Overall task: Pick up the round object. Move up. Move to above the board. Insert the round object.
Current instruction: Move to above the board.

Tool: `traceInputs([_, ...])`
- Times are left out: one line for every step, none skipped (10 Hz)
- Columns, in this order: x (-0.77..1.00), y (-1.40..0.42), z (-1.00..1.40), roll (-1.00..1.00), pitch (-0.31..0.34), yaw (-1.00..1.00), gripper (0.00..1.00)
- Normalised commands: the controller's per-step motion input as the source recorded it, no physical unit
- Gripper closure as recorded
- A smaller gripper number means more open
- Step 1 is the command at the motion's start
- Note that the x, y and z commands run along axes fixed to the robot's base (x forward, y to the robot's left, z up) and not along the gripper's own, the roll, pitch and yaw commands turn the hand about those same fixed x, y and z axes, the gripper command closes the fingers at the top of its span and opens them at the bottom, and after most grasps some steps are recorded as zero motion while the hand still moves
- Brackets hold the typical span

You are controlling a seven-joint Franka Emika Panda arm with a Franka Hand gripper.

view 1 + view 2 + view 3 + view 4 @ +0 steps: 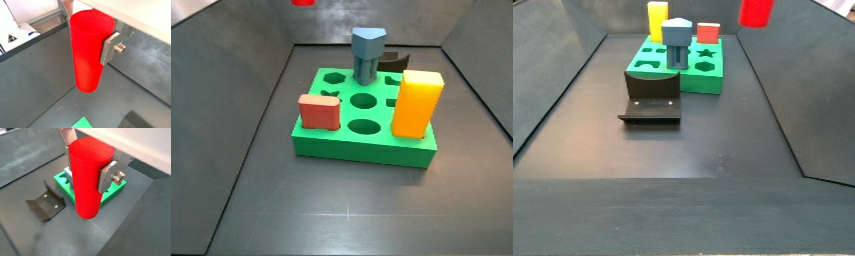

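My gripper (90,168) is shut on the round object (88,178), a tall bright red cylinder held upright between the silver fingers (109,176) in both wrist views (87,50). It hangs high above the floor, off to the side of the board (115,192), a thick green block with shaped holes. In a side view only the peg's lower end (756,10) shows at the top edge, to the right of the board (703,76). In a side view a sliver of red (302,2) shows at the top edge above the board (365,142). A corner of the board shows in a wrist view (83,123).
A yellow block (417,103), a salmon-red block (318,113) and a grey-blue pentagonal peg (368,55) stand in the board. The dark fixture (651,95) stands on the floor beside the board and also shows in a wrist view (45,203). Grey walls ring the floor.
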Motion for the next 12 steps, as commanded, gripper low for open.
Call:
traceInputs([0.35,-1.0,0.05,0.05,0.216,-0.08,1.0])
traceInputs([0.36,-1.0,0.06,-0.01,0.15,-0.02,1.0])
traceInputs([0.36,-1.0,0.06,-0.03,0.132,-0.02,1.0])
traceInputs([0.37,-1.0,0.06,0.0,0.114,0.0,1.0])
traceInputs([0.37,-1.0,0.06,-0.01,0.109,0.0,1.0])
traceInputs([0.39,-1.0,0.07,-0.01,0.12,0.0,1.0])
traceInputs([0.4,-1.0,0.07,-0.02,0.124,0.0,1.0])
traceInputs([0.42,-1.0,0.08,0.01,0.134,0.01,1.0])
traceInputs([0.45,-1.0,0.08,0.01,0.145,0.01,1.0])
traceInputs([0.38,-0.79,0.08,0.02,0.146,0.01,1.0])
traceInputs([0.27,-0.52,0.05,0.03,0.135,0.01,1.0])
traceInputs([0.19,-0.31,0.04,0.04,0.106,0.01,1.0])
